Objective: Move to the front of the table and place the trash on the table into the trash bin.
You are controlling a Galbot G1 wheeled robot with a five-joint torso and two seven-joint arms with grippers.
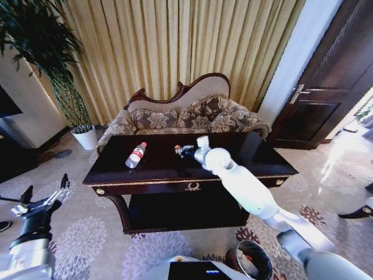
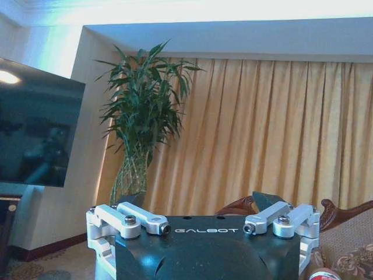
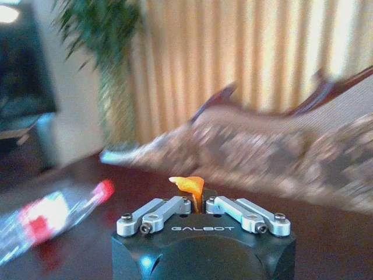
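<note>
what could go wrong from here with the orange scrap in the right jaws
The right gripper pinches the orange scrap by one thin edge, so it may slip out on the way to the trash bin. The bin sits low beside the table, close to the right arm, so a drop could miss it. The bottle remains uncollected.

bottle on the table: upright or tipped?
Tipped. The bottle lies on its side on the table, red cap toward the sofa.
</note>
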